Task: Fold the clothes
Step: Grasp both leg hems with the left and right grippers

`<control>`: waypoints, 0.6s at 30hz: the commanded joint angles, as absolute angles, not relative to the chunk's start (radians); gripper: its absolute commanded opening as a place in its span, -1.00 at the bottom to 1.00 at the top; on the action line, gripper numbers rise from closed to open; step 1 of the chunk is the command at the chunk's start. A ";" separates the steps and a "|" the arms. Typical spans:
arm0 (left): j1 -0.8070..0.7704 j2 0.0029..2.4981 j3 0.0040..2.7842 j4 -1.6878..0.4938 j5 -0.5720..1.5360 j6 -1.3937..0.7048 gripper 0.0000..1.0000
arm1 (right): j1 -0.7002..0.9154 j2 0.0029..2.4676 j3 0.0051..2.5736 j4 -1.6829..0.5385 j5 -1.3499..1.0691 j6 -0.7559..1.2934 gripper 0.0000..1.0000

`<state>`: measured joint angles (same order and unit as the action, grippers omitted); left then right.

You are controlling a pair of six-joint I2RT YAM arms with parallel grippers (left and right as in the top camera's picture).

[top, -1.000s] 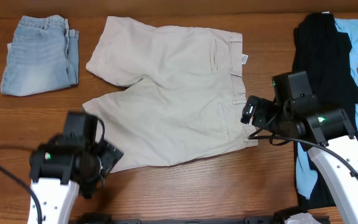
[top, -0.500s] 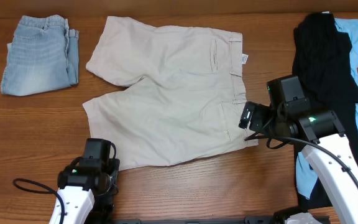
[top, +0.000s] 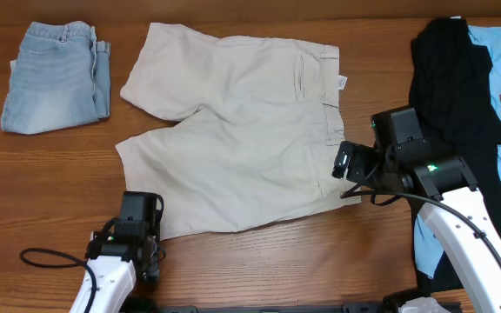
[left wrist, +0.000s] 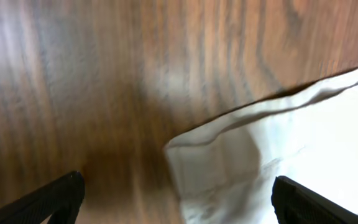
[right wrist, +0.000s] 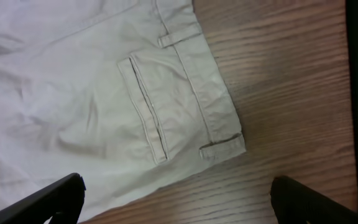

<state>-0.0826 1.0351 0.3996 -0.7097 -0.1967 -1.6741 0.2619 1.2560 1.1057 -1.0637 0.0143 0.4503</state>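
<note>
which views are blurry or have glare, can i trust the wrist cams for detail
Left wrist: soft and smeared, the wood grain streaked, with a pale glare patch on the table above the hem corner of the khaki shorts. Right wrist: sharp, pocket stitching and belt loop crisp. Overhead: evenly lit, in focus, no strong glare.

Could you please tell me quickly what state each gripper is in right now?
Left gripper: open, holding nothing, over a leg-hem corner of the khaki shorts.
Right gripper: open, holding nothing, over their waistband corner.
</note>
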 commanded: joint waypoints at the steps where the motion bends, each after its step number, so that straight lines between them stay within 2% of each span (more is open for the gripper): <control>1: -0.065 1.124 0.392 -0.652 -0.242 -1.670 0.93 | 0.260 1.260 1.105 -1.047 0.025 0.440 0.99; 4: -0.055 1.202 0.392 -0.588 -0.242 -1.641 0.75 | 0.260 1.260 1.105 -1.044 0.025 0.440 0.98; 5: -0.052 1.231 0.392 -0.567 -0.242 -1.632 0.61 | 0.260 1.260 1.105 -1.042 0.025 0.440 0.97; 10: -0.052 1.333 0.393 -0.476 -0.218 -1.573 0.21 | 0.260 1.260 1.105 -1.041 0.025 0.440 0.82; 14: -0.052 1.362 0.393 -0.483 -0.132 -1.526 -0.25 | 0.260 1.260 1.105 -1.039 0.025 0.440 0.62; 16: -0.052 1.361 0.393 -0.483 -0.126 -1.473 -0.48 | 0.261 1.260 1.105 -1.032 0.020 0.441 0.59; 17: -0.052 1.361 0.393 -0.486 -0.126 -1.441 -0.50 | 0.261 1.260 1.105 -1.032 0.017 0.441 0.57; 18: -0.052 1.361 0.393 -0.487 -0.127 -1.380 -0.69 | 0.261 1.260 1.105 -1.033 0.004 0.441 0.50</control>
<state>-0.0563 1.2945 0.4648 -0.4744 -0.2611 -1.5200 0.2619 1.2572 1.1053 -1.0397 0.0147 0.4427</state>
